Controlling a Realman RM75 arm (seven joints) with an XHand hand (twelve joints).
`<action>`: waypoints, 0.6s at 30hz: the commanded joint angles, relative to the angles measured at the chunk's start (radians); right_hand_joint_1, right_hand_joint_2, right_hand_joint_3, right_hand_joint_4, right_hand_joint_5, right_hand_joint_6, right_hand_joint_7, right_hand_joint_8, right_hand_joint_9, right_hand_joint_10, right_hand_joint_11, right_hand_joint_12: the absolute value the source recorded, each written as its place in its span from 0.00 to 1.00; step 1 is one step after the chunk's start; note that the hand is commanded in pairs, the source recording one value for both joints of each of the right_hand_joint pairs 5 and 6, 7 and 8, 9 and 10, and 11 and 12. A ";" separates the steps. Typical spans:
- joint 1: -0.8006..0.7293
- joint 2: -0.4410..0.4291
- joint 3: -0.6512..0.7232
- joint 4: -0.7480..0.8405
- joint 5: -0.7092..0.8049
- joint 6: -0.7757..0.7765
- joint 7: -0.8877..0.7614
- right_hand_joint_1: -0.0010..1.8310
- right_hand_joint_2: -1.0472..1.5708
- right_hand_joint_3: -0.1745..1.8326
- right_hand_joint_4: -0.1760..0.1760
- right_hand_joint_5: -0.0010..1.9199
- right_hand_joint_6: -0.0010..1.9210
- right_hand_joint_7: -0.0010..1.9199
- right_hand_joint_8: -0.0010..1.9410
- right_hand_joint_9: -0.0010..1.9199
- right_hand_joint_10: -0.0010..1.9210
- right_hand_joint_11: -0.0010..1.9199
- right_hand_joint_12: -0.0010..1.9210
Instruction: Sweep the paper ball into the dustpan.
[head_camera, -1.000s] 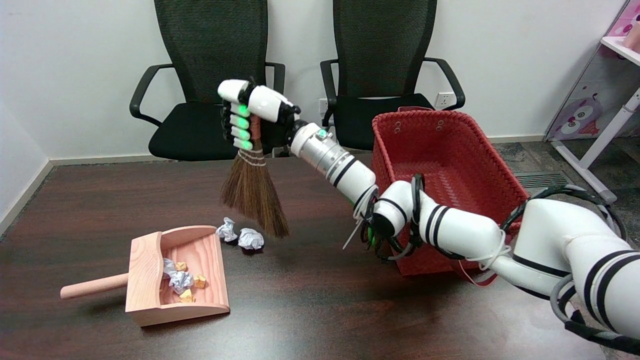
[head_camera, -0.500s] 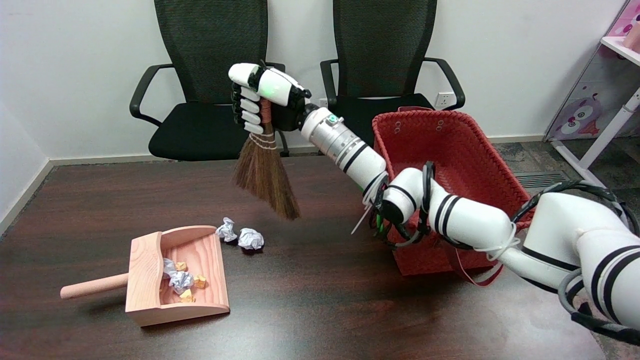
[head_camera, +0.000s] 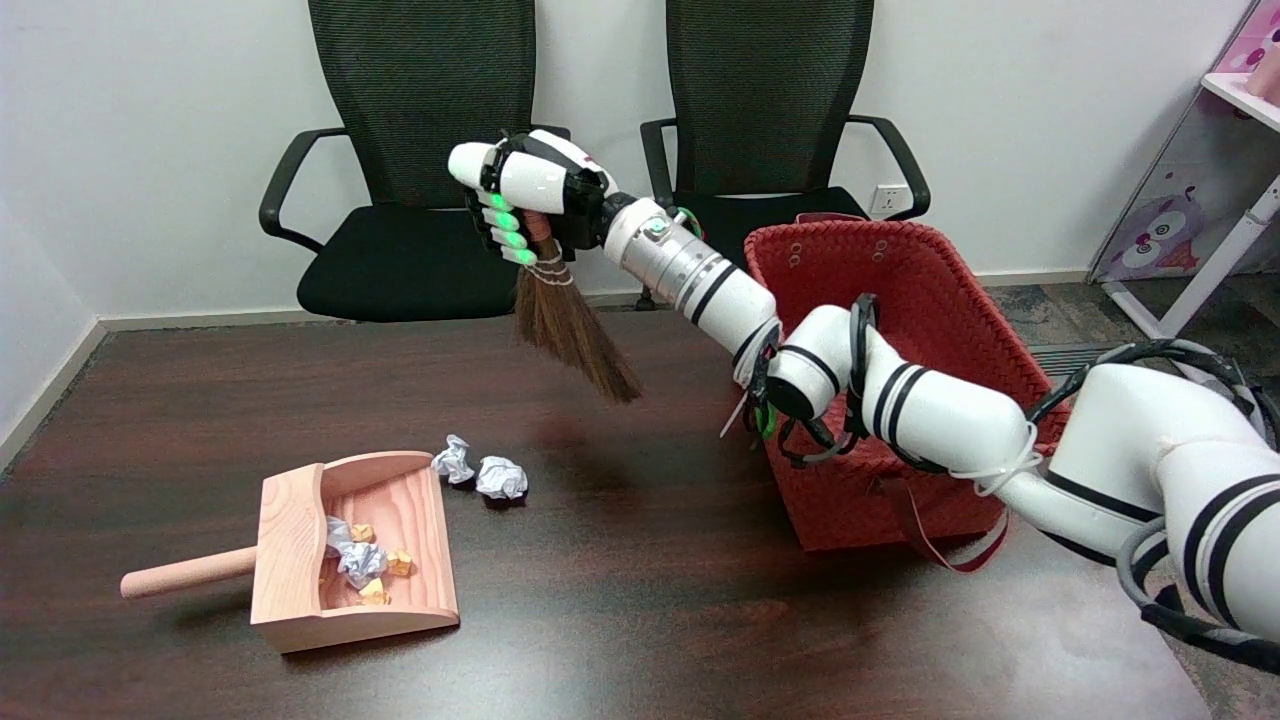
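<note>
Paper balls (head_camera: 500, 477) — light, crumpled, likely to skitter — need soft brushing; fingers (head_camera: 508, 228) wrapped tight around the broom (head_camera: 572, 325) handle.

My right hand (head_camera: 525, 200) in glossy white and black plastic, its wrist brushed metal, gripping a coarse straw broom (head_camera: 572, 325), matt pale wooden dustpan (head_camera: 345, 555), crumpled paper balls (head_camera: 480, 470), woven red plastic basket (head_camera: 890, 330), dark polished wood table (head_camera: 640, 620) I see faintly reflecting.
</note>
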 joint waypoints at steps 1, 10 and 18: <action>0.036 0.006 0.012 -0.023 -0.093 0.091 -0.119 0.42 0.97 0.97 0.58 1.00 1.00 1.00 0.99 1.00 1.00 1.00 1.00; 0.029 -0.001 0.015 0.067 -0.076 0.007 -0.081 0.45 0.92 0.99 0.54 1.00 1.00 1.00 0.99 1.00 1.00 1.00 1.00; -0.024 -0.043 0.005 0.042 -0.073 -0.041 -0.022 0.45 0.91 1.00 0.53 1.00 1.00 1.00 0.99 1.00 1.00 1.00 1.00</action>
